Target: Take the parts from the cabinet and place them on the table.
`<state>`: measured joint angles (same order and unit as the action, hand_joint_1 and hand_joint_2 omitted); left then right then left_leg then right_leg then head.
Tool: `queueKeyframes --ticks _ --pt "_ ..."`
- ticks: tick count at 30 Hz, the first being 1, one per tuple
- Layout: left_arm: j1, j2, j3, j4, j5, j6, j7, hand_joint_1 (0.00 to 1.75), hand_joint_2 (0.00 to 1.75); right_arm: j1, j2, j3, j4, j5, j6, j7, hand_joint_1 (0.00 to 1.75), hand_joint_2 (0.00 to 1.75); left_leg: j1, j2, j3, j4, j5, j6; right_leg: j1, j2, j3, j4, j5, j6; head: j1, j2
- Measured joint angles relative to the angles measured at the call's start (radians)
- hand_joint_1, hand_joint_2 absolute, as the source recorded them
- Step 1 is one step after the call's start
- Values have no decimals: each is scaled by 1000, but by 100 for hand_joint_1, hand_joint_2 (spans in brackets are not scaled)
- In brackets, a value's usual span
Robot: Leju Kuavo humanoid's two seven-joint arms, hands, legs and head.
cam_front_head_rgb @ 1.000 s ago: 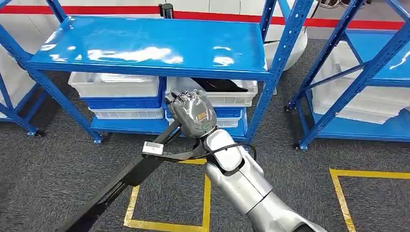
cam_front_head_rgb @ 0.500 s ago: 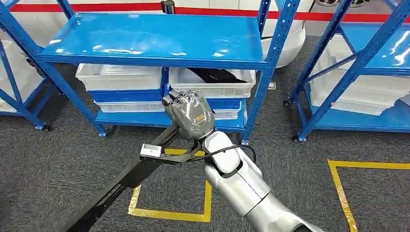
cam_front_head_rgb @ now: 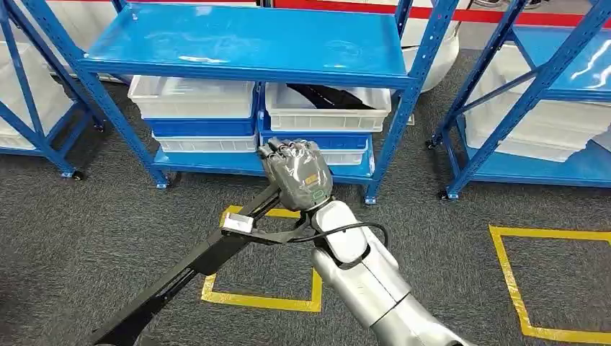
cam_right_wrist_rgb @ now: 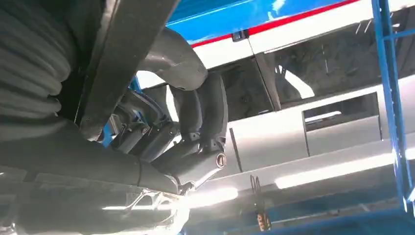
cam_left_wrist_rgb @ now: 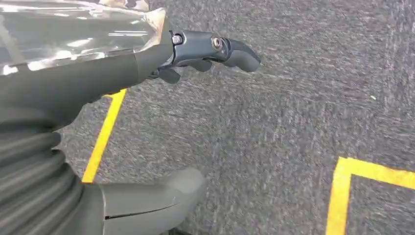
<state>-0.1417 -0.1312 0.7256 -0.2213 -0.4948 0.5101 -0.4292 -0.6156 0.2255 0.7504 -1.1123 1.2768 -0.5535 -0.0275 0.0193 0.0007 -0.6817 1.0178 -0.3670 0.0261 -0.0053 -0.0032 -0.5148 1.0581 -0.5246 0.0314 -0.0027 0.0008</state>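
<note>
My right hand (cam_front_head_rgb: 297,175) grips a long black part (cam_front_head_rgb: 180,277) in front of the blue cabinet (cam_front_head_rgb: 245,43). The part slants down from the hand toward the lower left and carries a white tag (cam_front_head_rgb: 237,223) partway along. In the right wrist view the fingers (cam_right_wrist_rgb: 195,127) curl around the black part (cam_right_wrist_rgb: 125,63). More black parts (cam_front_head_rgb: 326,96) lie in a white bin (cam_front_head_rgb: 328,117) on the cabinet's lower level, beyond the hand. My left hand (cam_left_wrist_rgb: 98,78) hangs over the grey carpet, fingers (cam_left_wrist_rgb: 220,49) and thumb (cam_left_wrist_rgb: 161,196) apart, holding nothing.
A second white bin (cam_front_head_rgb: 191,101) sits left of the first, above blue and white trays. Another blue rack (cam_front_head_rgb: 533,101) with white bins stands to the right. Yellow tape squares (cam_front_head_rgb: 263,299) (cam_front_head_rgb: 515,288) mark the grey carpet.
The whole picture has shifted, so the camera moved: the cabinet now sits higher and a little farther off. My right hand still holds the black part in much the same pose.
</note>
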Motion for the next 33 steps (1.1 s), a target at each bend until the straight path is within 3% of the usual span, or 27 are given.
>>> queueKeyframes --ticks 1,2,4,5,6,7,8,9,10,11,13,14,15,16,17,18,20,22,24,25,26,27,28,30,31,32,33 --pt "0 -2 0 0 -3 -2 3 0 175 0 0 -2 -4 6 0 3 175 175 -7 -1 -6 1 6 -7 9 0 41 -66 -22 -12 0 0" --pt "-1 -2 0 0 -10 -3 5 0 175 4 -1 -3 -7 13 -2 9 175 175 -4 0 -3 -9 20 -15 14 -1 29 -59 -7 -11 -3 0" --pt "-5 -4 -2 0 -19 -5 10 0 175 10 -5 -11 -8 24 -7 16 175 175 -1 0 -2 -15 36 -25 15 1 15 -65 0 -22 1 0" --pt "-5 -2 -2 0 -23 -5 13 0 175 16 -8 -15 -10 29 -8 18 175 175 -1 -1 -10 -13 37 -30 -4 -1 14 -71 14 -30 3 0" --pt "-8 -1 -2 0 -30 -6 15 0 175 20 -9 -18 -12 32 -11 19 175 175 4 -3 -21 1 8 -34 -10 -3 14 -71 23 -35 -2 0" --pt "-11 -1 -3 0 -32 -7 17 0 175 28 -10 -20 -14 36 -11 21 175 175 6 -1 -36 32 -48 -35 -10 -4 2 -71 34 -52 -2 0" --pt "-14 -1 -3 0 -40 -7 20 0 175 37 -12 -24 -18 44 -14 26 175 175 7 -3 -53 98 -111 -40 -7 -5 -9 -70 44 -57 -5 0" --pt "-19 0 -3 0 -42 -8 22 0 175 47 -14 -26 -20 48 -16 29 175 175 8 -3 -72 172 -154 -45 -6 -6 -20 -69 54 -58 -5 0" --pt "-24 1 -4 0 -44 -8 24 0 175 58 -18 -29 -21 54 -18 34 175 175 8 -3 -84 237 -172 -50 -4 -7 -32 -67 63 -56 -5 0" --pt "-27 2 -4 0 -47 -10 27 0 175 68 -21 -33 -22 61 -20 38 175 175 10 -3 -82 268 -162 -53 -4 -7 -45 -63 68 -52 -5 0" --pt "-33 5 -5 0 -52 -11 35 0 175 84 -27 -42 -24 69 -23 44 175 175 17 -2 -14 208 -98 -59 -8 -8 -74 -45 77 -44 -5 0" --pt "-36 6 -7 0 -56 -11 39 0 175 89 -30 -48 -29 73 -24 45 175 175 22 0 50 125 -75 -62 -10 -7 -88 -33 78 -42 -5 0" --pt "-42 7 -10 0 -58 -11 41 0 175 91 -31 -52 -33 76 -26 46 175 175 21 0 87 60 -120 -68 -9 -7 -99 -22 80 -38 -5 0" --pt "-46 2 -13 0 -59 -11 42 0 175 95 -32 -56 -39 79 -27 47 175 175 12 -2 98 45 -129 -58 -1 -6 -108 -19 85 -31 -10 0" --pt "-46 5 -13 0 -59 -10 42 0 175 98 -32 -60 -44 79 -27 48 175 175 10 -7 92 50 -116 -40 2 -7 -106 -19 87 -27 -5 0" --pt "-46 6 -13 0 -59 -10 42 0 175 100 -33 -60 -50 82 -31 48 175 175 9 -5 91 45 -119 -38 5 -6 -107 -18 91 -21 -2 0" --pt "-48 6 -13 0 -58 -10 42 0 175 106 -36 -67 -63 90 -31 47 175 175 6 -4 83 37 -103 -16 8 -6 -112 -23 105 -1 -2 0" --pt "-50 5 -13 0 -58 -10 42 0 175 108 -39 -71 -68 92 -31 47 175 175 10 0 77 29 -90 0 7 -4 -122 -16 96 3 -1 0" --pt "-50 5 -13 0 -58 -7 42 0 175 113 -42 -76 -77 95 -30 47 175 175 6 0 58 27 -72 13 2 -3 -166 82 12 -10 0 0" --pt "-50 5 -13 0 -58 -7 42 0 175 115 -44 -80 -80 95 -29 47 175 175 5 0 46 27 -63 14 1 -2 -195 167 -36 -14 2 0" --pt "-50 6 -13 0 -59 -6 41 0 175 119 -46 -86 -81 95 -29 47 175 175 4 1 32 27 -52 14 -1 -2 -220 252 -73 -13 2 0" --pt "-50 6 -13 0 -59 -4 40 0 175 123 -48 -90 -81 95 -29 47 175 175 3 1 21 27 -43 13 -1 -2 -224 291 -81 -7 3 0" --pt "-49 6 -13 0 -60 -3 40 0 175 130 -51 -95 -83 96 -28 47 175 175 3 1 9 27 -34 11 -1 -2 -206 289 -71 2 3 0" --pt "-48 8 -12 0 -59 0 38 0 175 137 -53 -100 -86 97 -27 44 175 175 3 0 -14 27 -14 4 -1 -2 -114 169 -19 18 4 0" --pt "-48 8 -12 0 -57 2 37 0 175 137 -53 -100 -90 97 -26 42 175 175 3 0 -23 28 -5 0 -3 -2 -50 80 -4 18 5 0" --pt "-48 9 -12 0 -54 3 37 0 175 137 -52 -101 -96 97 -26 41 175 175 3 0 -26 29 3 -6 -4 0 3 -2 -25 8 4 0" --pt "-47 10 -12 0 -53 4 37 0 175 140 -50 -101 -100 98 -24 39 175 175 2 -1 -29 25 13 -15 8 5 27 -28 -28 -4 2 0"
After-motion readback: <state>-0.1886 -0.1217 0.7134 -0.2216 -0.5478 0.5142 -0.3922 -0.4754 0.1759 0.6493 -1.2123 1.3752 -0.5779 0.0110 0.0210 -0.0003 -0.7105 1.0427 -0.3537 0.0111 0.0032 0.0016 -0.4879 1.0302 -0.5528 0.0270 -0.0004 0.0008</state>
